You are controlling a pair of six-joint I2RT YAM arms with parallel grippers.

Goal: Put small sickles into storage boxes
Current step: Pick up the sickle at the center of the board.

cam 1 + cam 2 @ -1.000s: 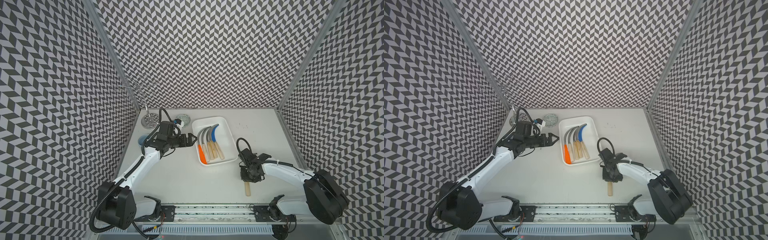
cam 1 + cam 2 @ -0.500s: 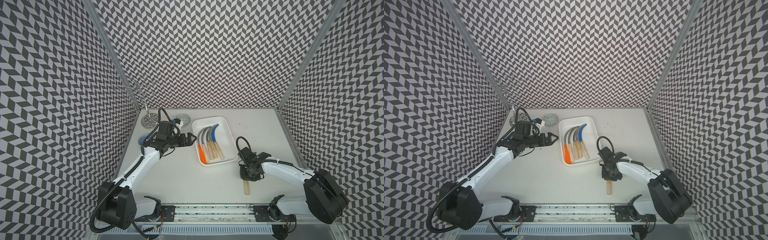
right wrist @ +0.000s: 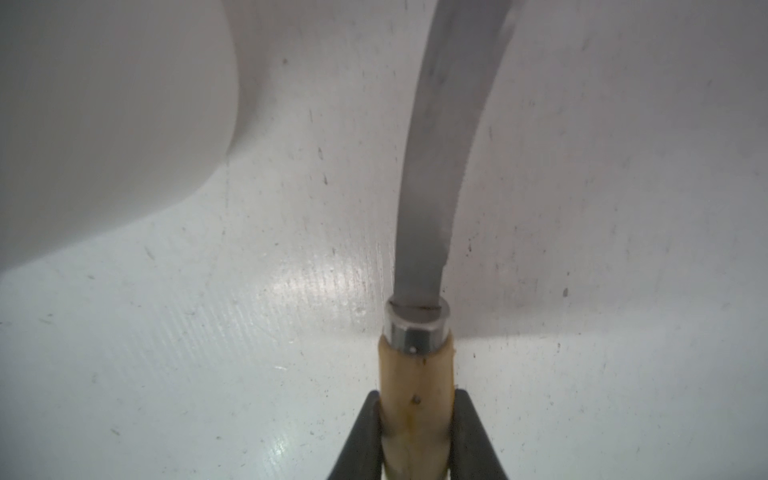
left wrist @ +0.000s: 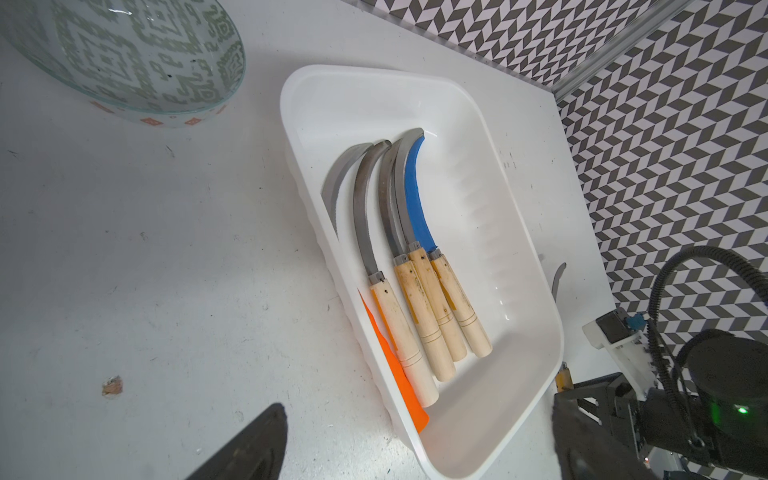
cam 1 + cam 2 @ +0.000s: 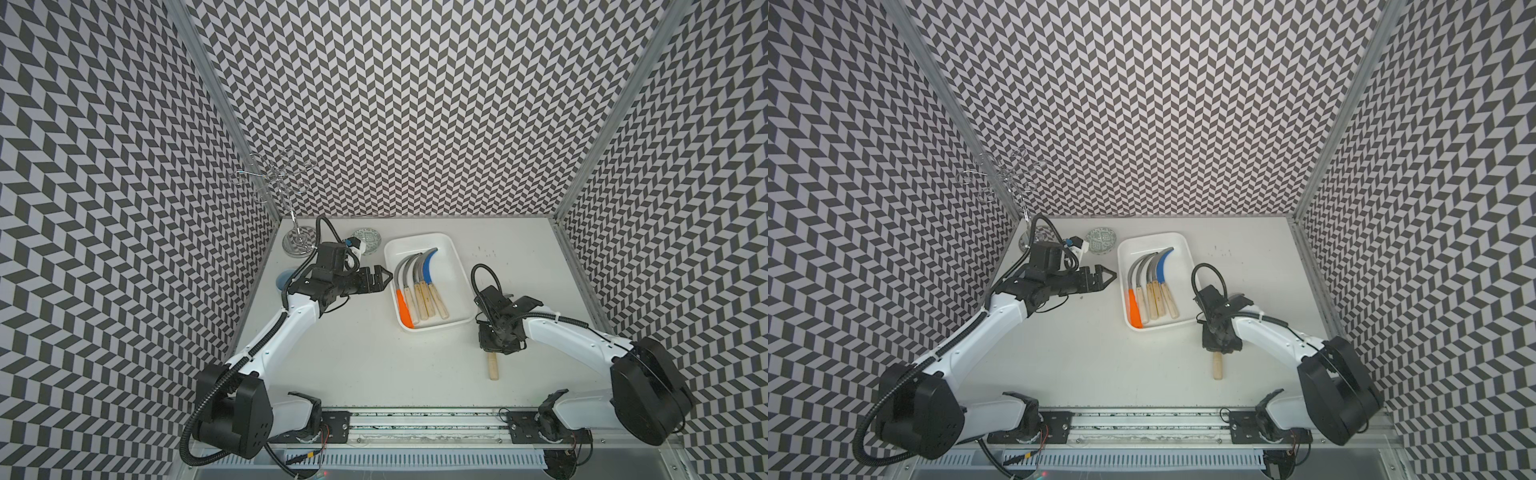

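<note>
A white storage box (image 5: 415, 240) (image 5: 1150, 237) (image 4: 469, 195) lies at mid-table and holds several small sickles (image 5: 419, 286) (image 4: 415, 299) side by side: one orange-handled, one blue-bladed, the others grey with pale wooden handles. To its right, my right gripper (image 5: 496, 343) (image 3: 417, 399) is shut on the wooden handle of another grey-bladed sickle (image 3: 440, 166). The end of that handle (image 5: 493, 368) (image 5: 1217, 368) sticks out toward the front, low over the table. My left gripper (image 5: 380, 276) (image 5: 1104, 277) (image 4: 415, 411) hangs open and empty just left of the box.
A round patterned bowl (image 5: 367, 240) (image 4: 124, 54) sits at the back, left of the box. A wire rack (image 5: 297, 243) stands in the back left corner, a light-blue mug (image 5: 286, 279) by the left wall. Patterned walls close three sides.
My right gripper has crept slightly toward the back with the sickle, so the handle end sits a little farther from the front edge. The left arm has hardly moved.
</note>
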